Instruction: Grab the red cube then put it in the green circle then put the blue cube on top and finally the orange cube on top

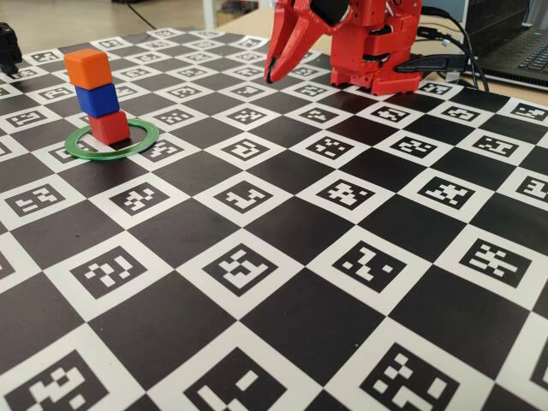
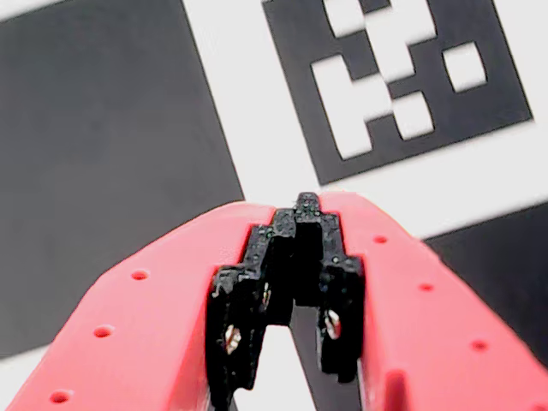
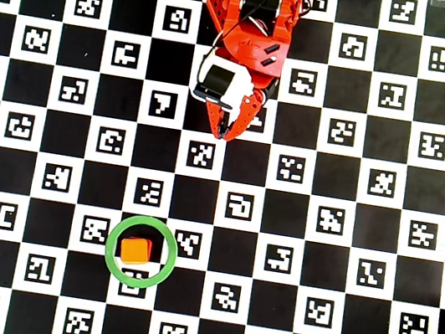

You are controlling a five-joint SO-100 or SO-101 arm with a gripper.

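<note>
In the fixed view a stack of three stands inside the green circle (image 1: pixel 112 140): the red cube (image 1: pixel 110 127) at the bottom, the blue cube (image 1: pixel 98 99) on it, the orange cube (image 1: pixel 87 68) on top. From overhead only the orange cube (image 3: pixel 135 251) shows, inside the green circle (image 3: pixel 141 250). My red gripper (image 1: pixel 272 77) hangs shut and empty near the arm's base, far from the stack. The overhead view places the gripper (image 3: pixel 224 135) well above the ring in the picture. The wrist view shows the gripper (image 2: pixel 306 201) with its tips together over a marker square.
A black-and-white checkerboard mat (image 1: pixel 282 257) with printed markers covers the table. The red arm base (image 1: pixel 377 51) stands at the back, with a laptop (image 1: pixel 522 47) and cables (image 1: pixel 454 38) behind it. A dark object (image 1: pixel 7 47) sits at the far left edge.
</note>
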